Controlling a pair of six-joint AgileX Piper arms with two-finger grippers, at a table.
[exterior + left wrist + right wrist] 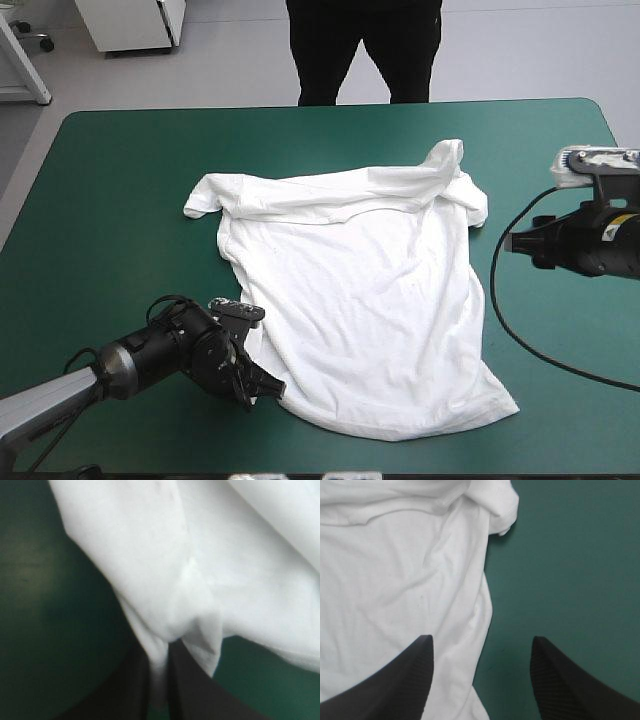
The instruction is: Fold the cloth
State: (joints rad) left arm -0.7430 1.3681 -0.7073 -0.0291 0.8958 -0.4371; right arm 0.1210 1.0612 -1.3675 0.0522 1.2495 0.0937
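The white T-shirt (365, 290) lies spread mostly flat in the middle of the teal-green table, its collar end toward the far edge and its hem toward the near edge. My left gripper (262, 388) is low at the shirt's near left hem corner; in the left wrist view its black fingers (195, 690) are all but shut with a fold of the T-shirt (165, 580) pinched between them. My right gripper (512, 242) hovers at the shirt's right side, apart from it. Its fingers (405, 680) stand open over the T-shirt's side edge (400, 570), with nothing between them.
A crumpled sleeve (450, 165) bunches at the shirt's far right, another sleeve (205, 195) at the far left. Bare teal-green cover (110, 200) surrounds the shirt on the left and right.
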